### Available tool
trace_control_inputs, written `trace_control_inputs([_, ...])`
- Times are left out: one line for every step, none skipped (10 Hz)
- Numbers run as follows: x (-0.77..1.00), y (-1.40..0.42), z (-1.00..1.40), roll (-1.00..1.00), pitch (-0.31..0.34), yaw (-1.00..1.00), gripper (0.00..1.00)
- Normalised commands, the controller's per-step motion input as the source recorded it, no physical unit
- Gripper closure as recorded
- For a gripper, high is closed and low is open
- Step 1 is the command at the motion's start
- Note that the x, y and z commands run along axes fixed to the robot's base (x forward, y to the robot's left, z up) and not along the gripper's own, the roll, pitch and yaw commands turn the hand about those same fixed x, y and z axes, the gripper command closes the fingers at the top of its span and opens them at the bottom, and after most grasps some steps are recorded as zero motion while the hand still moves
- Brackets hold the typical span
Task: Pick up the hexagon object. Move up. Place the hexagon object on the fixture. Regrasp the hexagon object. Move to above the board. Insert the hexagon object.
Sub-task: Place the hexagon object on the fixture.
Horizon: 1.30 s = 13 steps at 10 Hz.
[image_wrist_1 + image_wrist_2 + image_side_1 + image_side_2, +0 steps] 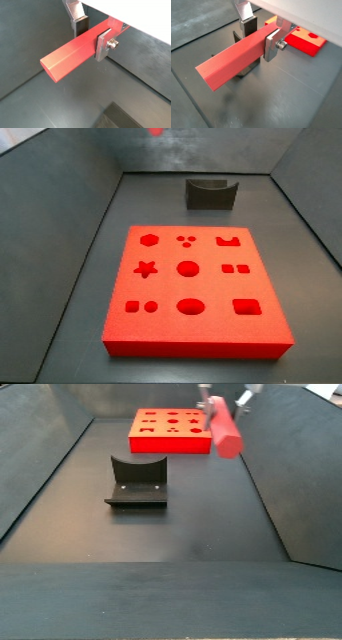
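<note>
My gripper [89,34] is shut on the hexagon object [67,58], a slim red bar held crosswise between the silver fingers [103,45]. It also shows in a wrist view [230,62], where the gripper [260,34] holds it in the air above the dark fixture [240,37]. In a side view the bar [225,426] hangs high under the gripper [218,398], well above the floor. The fixture [136,481] stands on the floor in front of the red board [170,431]. In a side view the board [194,278] lies flat with the fixture [210,193] behind it.
Dark grey walls [287,474] enclose the floor on the sides. The board's corner [304,41] shows beyond the gripper in a wrist view. Its top has several shaped holes, with a hexagon hole [148,240] at one corner.
</note>
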Motion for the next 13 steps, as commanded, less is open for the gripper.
trace_control_inputs([1.0,-0.22,-0.04,0.12,0.022,0.11,1.0])
trace_control_inputs([1.0,-0.19,-0.03,0.1,0.03,0.07,1.0])
trace_control_inputs([1.0,-0.18,-0.03,0.09,0.035,0.06,1.0])
trace_control_inputs([1.0,-0.15,-0.03,0.07,0.051,0.05,1.0])
trace_control_inputs([1.0,-0.14,-0.03,0.06,0.057,0.04,1.0])
trace_control_inputs([1.0,-0.12,-0.03,0.05,0.072,0.04,1.0])
trace_control_inputs([1.0,-0.1,-0.03,0.04,0.083,0.04,1.0])
trace_control_inputs([1.0,-0.09,-0.02,0.03,0.093,0.04,1.0])
trace_control_inputs([1.0,-0.07,-0.02,0.02,0.104,0.03,1.0])
trace_control_inputs([1.0,-0.05,-0.01,0.01,0.116,0.04,1.0])
trace_control_inputs([0.91,-0.56,0.1,-1.0,0.08,-0.02,1.0])
trace_control_inputs([0.8,-0.46,0.09,-1.0,0.082,-0.03,1.0])
trace_control_inputs([0.72,-0.22,0.03,-1.0,0.089,-0.05,1.0])
